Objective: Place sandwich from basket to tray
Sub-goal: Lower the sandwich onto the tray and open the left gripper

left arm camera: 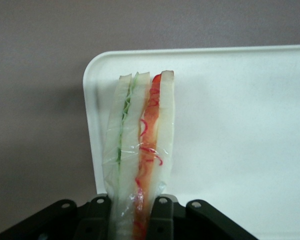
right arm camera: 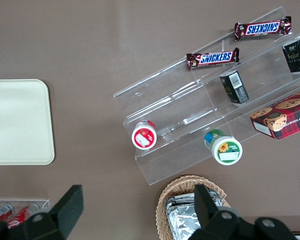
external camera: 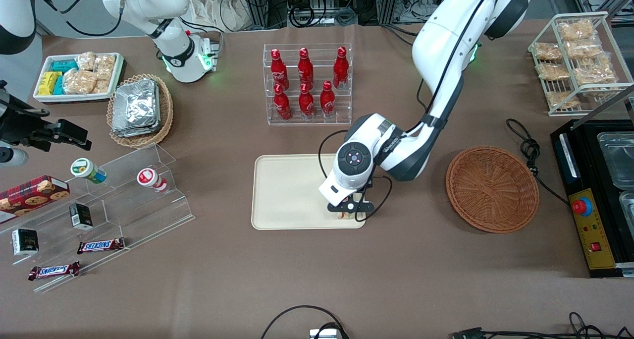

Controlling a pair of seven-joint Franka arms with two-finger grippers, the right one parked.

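My left gripper (external camera: 346, 211) is over the near corner of the cream-beige tray (external camera: 287, 190), the corner toward the working arm's end. It is shut on the sandwich (left arm camera: 140, 150), a wrapped wedge of white bread with green and orange-red filling layers, standing on edge between the black fingers (left arm camera: 162, 217). In the front view only a sliver of the sandwich (external camera: 345, 215) shows under the gripper. The tray's corner (left arm camera: 97, 80) lies right beneath the sandwich. The reddish-brown wicker basket (external camera: 492, 188) sits empty toward the working arm's end of the table.
A clear rack of red bottles (external camera: 307, 84) stands farther from the front camera than the tray. A clear stepped shelf with snacks (external camera: 104, 200) and a foil-packet basket (external camera: 140, 109) lie toward the parked arm's end. A black machine (external camera: 594, 195) and wire snack rack (external camera: 577, 61) lie toward the working arm's end.
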